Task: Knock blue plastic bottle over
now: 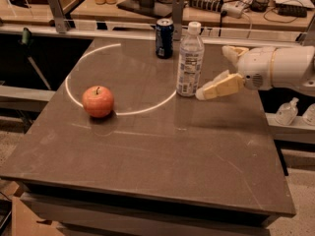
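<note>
**Upright blue plastic bottle (189,63), gripper (213,73) alongside.**
We see its fingers (220,87) apart, the lower tip nearly touching the bottle's base.

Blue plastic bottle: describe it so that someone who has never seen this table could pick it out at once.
On the dark table, look a little right of the middle, at the white arc's right edge. The blue plastic bottle stands upright there, with the gripper just to its right. It is clear with a white cap and label, taller than the dark soda can behind it.
</note>
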Robot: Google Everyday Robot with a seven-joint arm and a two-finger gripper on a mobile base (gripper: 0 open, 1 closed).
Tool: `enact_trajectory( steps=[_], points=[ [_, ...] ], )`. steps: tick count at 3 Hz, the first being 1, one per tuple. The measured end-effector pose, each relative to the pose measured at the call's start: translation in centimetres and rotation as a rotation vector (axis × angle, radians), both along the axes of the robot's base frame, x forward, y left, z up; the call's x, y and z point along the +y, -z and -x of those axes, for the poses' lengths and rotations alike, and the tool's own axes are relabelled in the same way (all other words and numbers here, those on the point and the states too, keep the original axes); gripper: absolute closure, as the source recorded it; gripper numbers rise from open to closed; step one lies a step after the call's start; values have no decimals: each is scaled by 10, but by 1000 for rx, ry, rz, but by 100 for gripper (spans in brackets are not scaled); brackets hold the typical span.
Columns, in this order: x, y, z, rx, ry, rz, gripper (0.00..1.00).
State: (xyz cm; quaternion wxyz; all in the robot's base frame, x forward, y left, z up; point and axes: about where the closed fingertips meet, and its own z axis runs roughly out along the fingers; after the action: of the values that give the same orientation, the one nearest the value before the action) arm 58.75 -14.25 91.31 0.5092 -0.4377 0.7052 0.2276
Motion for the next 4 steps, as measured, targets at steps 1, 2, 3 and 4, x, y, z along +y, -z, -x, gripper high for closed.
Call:
enact_trajectory(
  steps=[1,2,3,4],
  points=[
    [17,-4,-21,-2,-12,-81,0],
    [36,-6,-31,27,-38,-151,17],
    [54,-7,-31,37,-60,-190,39],
    [66,-12,-32,12,-71,-160,62]
  ],
)
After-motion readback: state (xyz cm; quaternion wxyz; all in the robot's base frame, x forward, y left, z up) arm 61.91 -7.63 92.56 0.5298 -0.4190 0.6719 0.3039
